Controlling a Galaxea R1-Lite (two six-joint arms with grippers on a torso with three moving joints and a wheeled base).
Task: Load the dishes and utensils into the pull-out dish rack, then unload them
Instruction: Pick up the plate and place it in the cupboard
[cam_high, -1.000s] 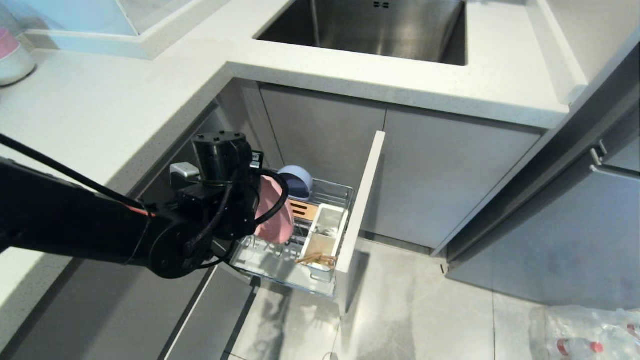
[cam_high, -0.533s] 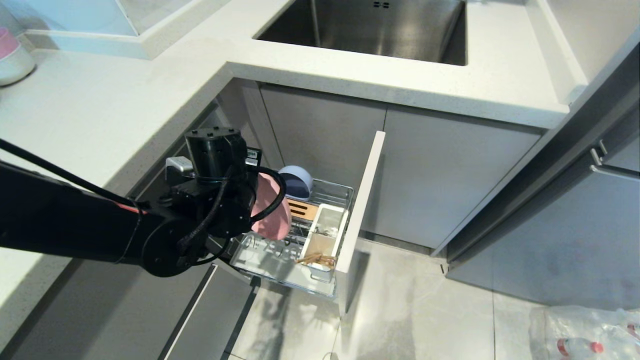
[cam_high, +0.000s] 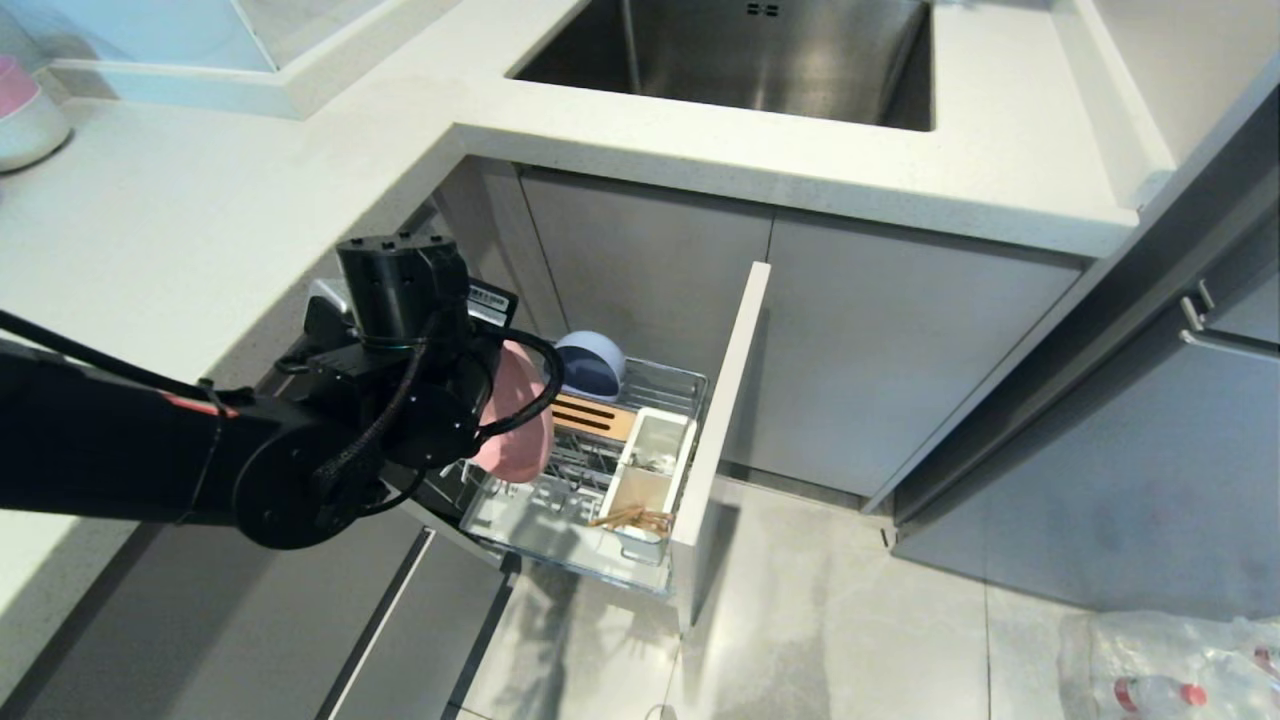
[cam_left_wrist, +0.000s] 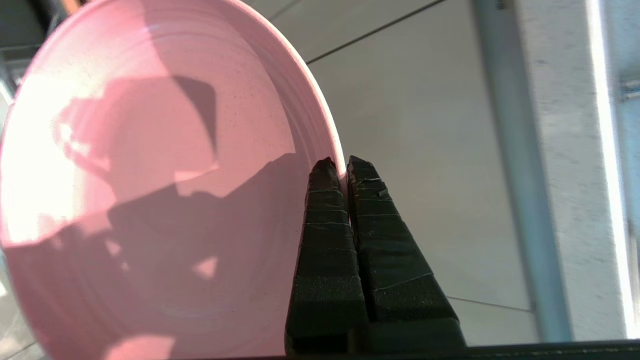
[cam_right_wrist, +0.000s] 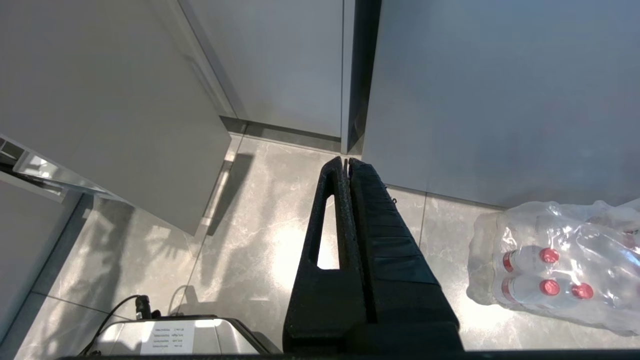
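The left gripper has its fingers pinched on the rim of the plate, which stands on edge just beside them, probably so it can clear the slots of the rack under it. The bowl, chopsticks and spoon lie in the rack beyond the fingers. The left arm reaches in low from the bench side, wrist bent. The right gripper hangs parked over the floor, fingers together and empty.

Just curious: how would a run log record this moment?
left gripper: shut on pink plate | over dish rack | right gripper: shut, idle
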